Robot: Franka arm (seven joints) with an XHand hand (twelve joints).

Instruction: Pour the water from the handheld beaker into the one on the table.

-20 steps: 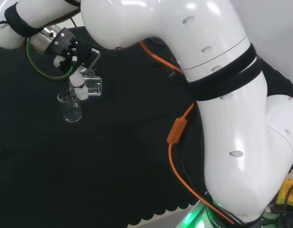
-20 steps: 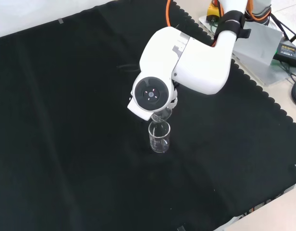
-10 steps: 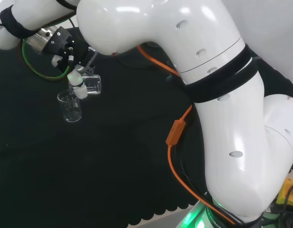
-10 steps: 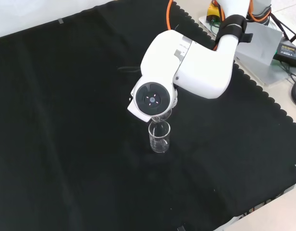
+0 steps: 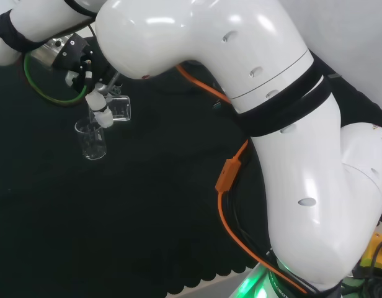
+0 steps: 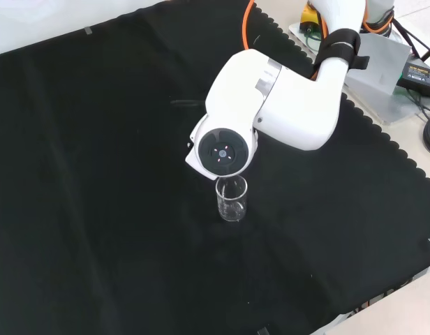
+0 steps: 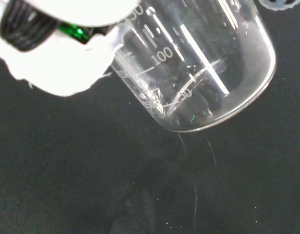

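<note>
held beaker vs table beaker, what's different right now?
Pose: the held beaker lies tipped on its side; the table beaker stands upright.
Support: the held beaker is off the cloth, gripped by the hand; the table beaker rests on the black cloth, untouched.
Height: the held beaker sits just above the table beaker's rim.
Both are clear glass.

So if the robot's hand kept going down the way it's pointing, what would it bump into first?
Probably the beaker standing on the cloth. The hand tips the held beaker just above it, so that glass would likely touch its rim first, though depth is hard to judge.
</note>
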